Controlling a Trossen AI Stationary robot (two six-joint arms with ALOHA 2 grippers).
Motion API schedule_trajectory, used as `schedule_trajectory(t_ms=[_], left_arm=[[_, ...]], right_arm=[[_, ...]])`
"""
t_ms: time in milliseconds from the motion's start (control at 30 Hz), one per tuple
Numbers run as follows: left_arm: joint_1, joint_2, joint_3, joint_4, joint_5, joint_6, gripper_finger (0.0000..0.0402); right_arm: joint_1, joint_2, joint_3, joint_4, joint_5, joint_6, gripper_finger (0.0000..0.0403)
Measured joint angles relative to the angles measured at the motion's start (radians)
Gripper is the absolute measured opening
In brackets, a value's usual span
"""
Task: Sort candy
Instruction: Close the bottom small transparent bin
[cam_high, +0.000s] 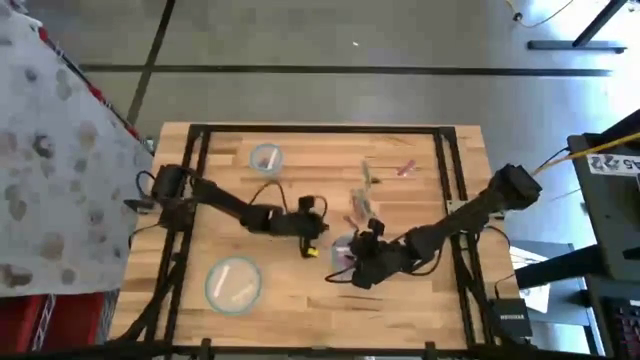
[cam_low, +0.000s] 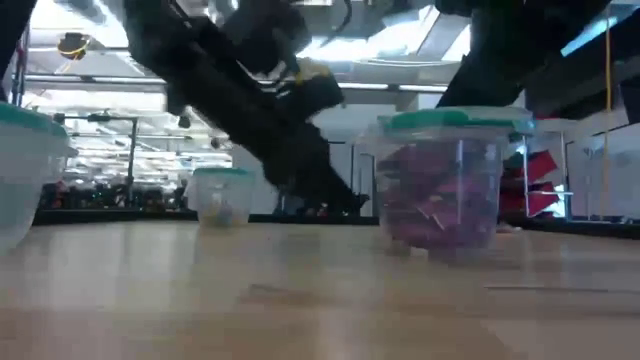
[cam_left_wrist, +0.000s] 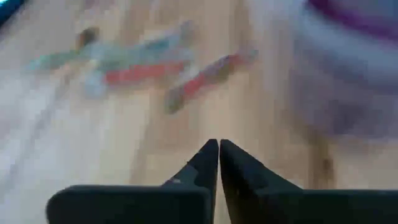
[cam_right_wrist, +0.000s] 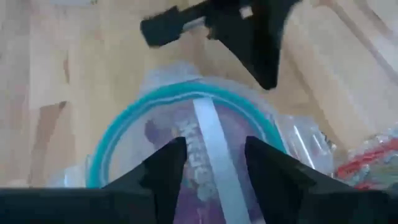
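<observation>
We are holding our right gripper (cam_right_wrist: 211, 163) over the teal-rimmed bowl (cam_high: 343, 250) at the table's (cam_high: 420, 300) middle right, its two fingers standing apart above the bowl's mouth and gripping nothing. That bowl is carrying a heap of magenta-purple candy (cam_low: 440, 205), which is showing through its clear wall in the low view. We are keeping our left gripper (cam_left_wrist: 218, 163) pinched fully together and empty, pointing low toward a loose scatter of thin reddish and greenish candy pieces (cam_left_wrist: 140, 65) lying on the bare wood just to the far side of the filled bowl. Two more bowls are sitting well apart on the left half: one at the far side (cam_high: 265, 157) and one at the near side (cam_high: 233, 284).
</observation>
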Motion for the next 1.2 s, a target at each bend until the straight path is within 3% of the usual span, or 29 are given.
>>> schedule_trajectory(t_ms=[100, 200, 500, 967, 1100, 1200], left_arm=[[0.034, 0.048, 0.0, 0.102, 0.144, -0.024, 0.0], [0.03, 0.092, 0.0, 0.16, 0.185, -0.054, 0.0], [-0.037, 0.13, 0.002, 0.243, 0.15, -0.084, 0.0], [-0.105, 0.13, 0.005, 0.271, 0.092, -0.095, 0.0], [-0.111, 0.13, 0.005, 0.269, 0.08, -0.101, 0.0], [-0.111, 0.13, 0.005, 0.267, 0.078, -0.11, 0.0]], right_arm=[[-0.017, 0.001, 0.0, 0.001, 0.0, -0.003, 0.0161], [-0.036, 0.007, 0.001, 0.005, -0.011, -0.009, 0.0161], [-0.046, 0.01, 0.001, 0.06, -0.031, -0.05, 0.0161], [-0.001, -0.027, 0.001, 0.075, 0.041, -0.053, 0.0161], [0.054, -0.13, 0.003, -0.051, 0.088, 0.014, 0.0161], [0.11, -0.209, 0.003, -0.287, 0.119, 0.221, 0.0161]])
